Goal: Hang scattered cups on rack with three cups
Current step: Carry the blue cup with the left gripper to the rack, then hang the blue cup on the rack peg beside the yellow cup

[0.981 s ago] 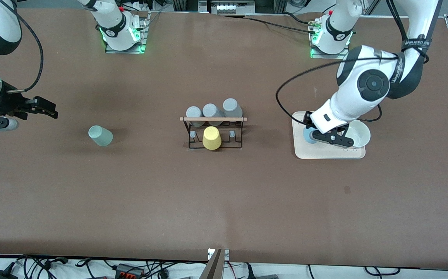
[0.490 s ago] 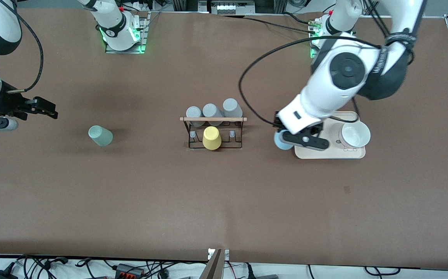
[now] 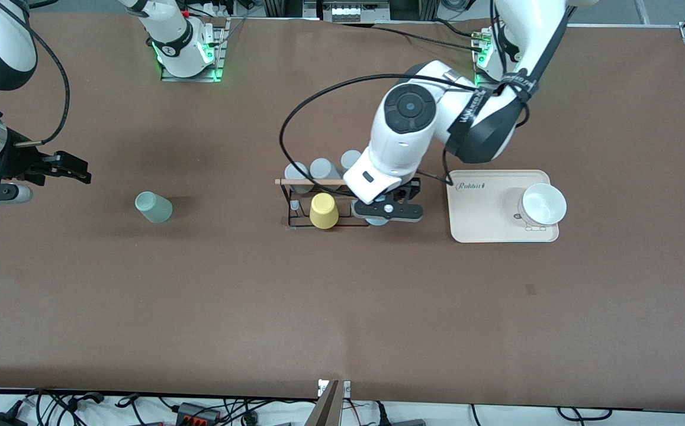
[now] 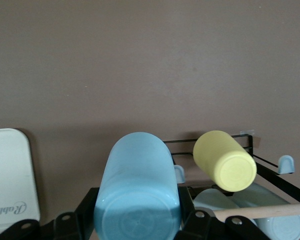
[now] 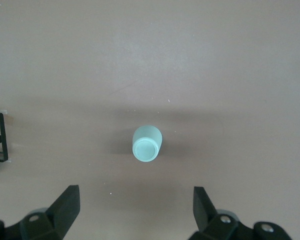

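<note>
Over black wire rack (image 3: pixel 327 204), left gripper (image 3: pixel 385 211) pinching light blue plastic tumbler (image 4: pixel 138 192); could clip yellow cup (image 3: pixel 323 210). Right gripper (image 5: pixel 135 210) spread, waiting over sage green tumbler (image 3: pixel 153 207).

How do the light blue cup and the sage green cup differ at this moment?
The light blue cup is clamped in the left gripper over the rack, beside the yellow cup; the sage green cup stands free on the table toward the right arm's end, ungripped, with the open right gripper above it. They differ in colour. Both are small, handleless, tapered tumblers.
</note>
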`<action>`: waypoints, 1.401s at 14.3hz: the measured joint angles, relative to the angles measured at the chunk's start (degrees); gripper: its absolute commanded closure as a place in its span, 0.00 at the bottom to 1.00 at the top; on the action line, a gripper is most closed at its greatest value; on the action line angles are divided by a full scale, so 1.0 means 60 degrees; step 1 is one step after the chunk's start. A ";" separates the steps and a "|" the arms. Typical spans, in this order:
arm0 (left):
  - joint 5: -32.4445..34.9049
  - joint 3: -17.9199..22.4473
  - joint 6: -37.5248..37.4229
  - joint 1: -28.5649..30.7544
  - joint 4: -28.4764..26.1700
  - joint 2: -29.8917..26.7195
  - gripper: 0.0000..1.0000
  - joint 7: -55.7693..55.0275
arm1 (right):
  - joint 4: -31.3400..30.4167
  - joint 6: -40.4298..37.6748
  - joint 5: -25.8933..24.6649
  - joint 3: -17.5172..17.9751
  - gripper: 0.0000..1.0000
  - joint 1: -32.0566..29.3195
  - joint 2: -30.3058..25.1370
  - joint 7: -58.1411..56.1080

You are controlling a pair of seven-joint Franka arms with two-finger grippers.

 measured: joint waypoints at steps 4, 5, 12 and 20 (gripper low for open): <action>0.0041 0.0010 0.0342 -0.0293 0.0183 0.0303 0.80 -0.0455 | -0.0005 0.0065 0.0000 0.0002 0.00 0.0046 0.0465 -0.0004; 0.0044 0.0010 0.0401 -0.0329 0.0183 0.0378 0.80 -0.0521 | -0.0003 0.0099 0.0000 0.0003 0.00 0.0082 0.0554 -0.0004; 0.0047 0.0011 0.0491 -0.0475 0.0167 0.0801 0.75 -0.0567 | 0.0000 0.0604 0.0000 0.0011 0.00 0.0262 0.0960 -0.0007; 0.0049 -0.0011 0.1320 -0.0591 -0.0568 0.1124 0.74 -0.0559 | 0.0002 0.0629 0.0000 0.0010 0.00 0.0302 0.0968 -0.0007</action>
